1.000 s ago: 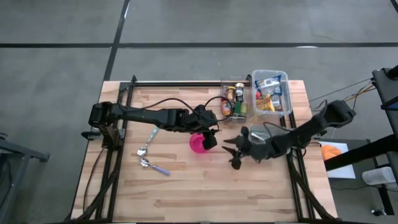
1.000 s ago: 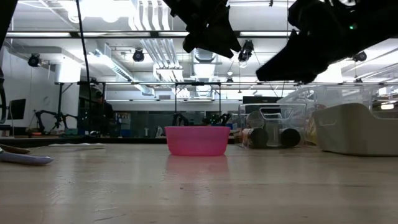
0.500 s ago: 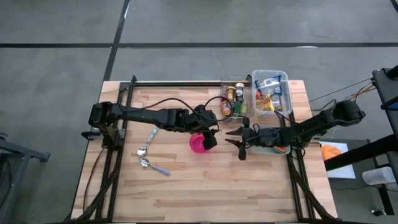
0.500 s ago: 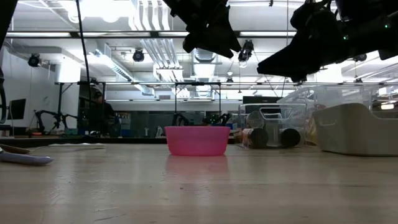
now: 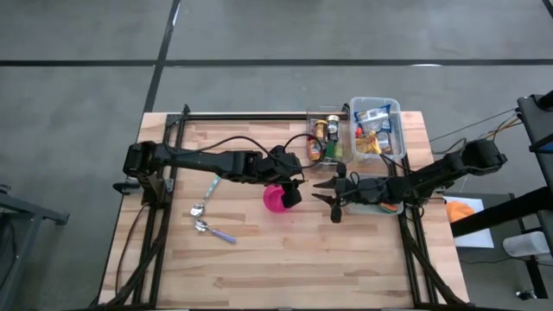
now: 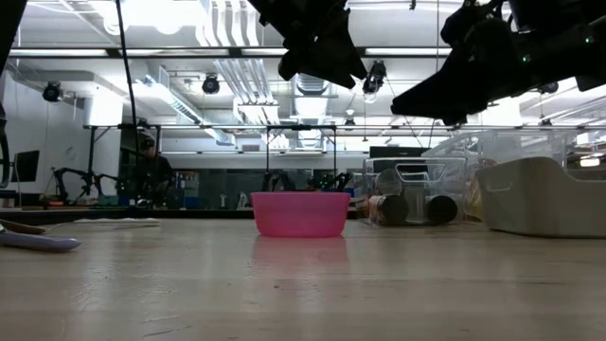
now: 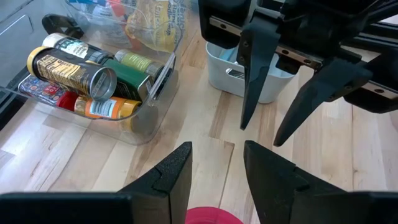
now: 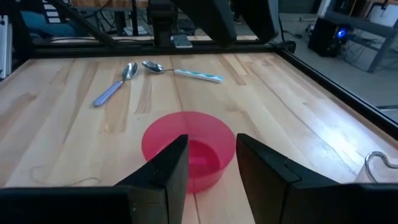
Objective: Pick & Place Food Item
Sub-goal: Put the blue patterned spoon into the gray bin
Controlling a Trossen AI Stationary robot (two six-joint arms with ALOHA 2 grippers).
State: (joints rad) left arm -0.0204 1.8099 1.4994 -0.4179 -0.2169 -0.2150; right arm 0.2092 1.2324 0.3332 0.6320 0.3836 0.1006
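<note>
The pink bowl (image 5: 275, 199) stands on its base near the table's middle, also seen in the low view (image 6: 300, 214) and the right wrist view (image 8: 188, 152). My left gripper (image 5: 292, 193) hangs open above the bowl's right rim, nothing between its fingers (image 7: 217, 152). My right gripper (image 5: 320, 192) is open and empty just right of the bowl, pointing at it almost level (image 8: 211, 146). Food cans lie in a clear bin (image 5: 327, 138) at the far side, and food packets fill a second clear bin (image 5: 377, 130) beside it.
Two spoons (image 5: 207, 197) (image 5: 213, 229) lie left of the bowl. A white tub (image 7: 249, 74) stands under my right arm, near the can bin (image 7: 93, 74). Bare wood stretches along the near side of the table (image 5: 285, 268).
My right gripper has swung toward the table's far edge and rolled a little, ending level with the bowl's right side; it has kept still for the last half second. Its fingers keep the same gap.
</note>
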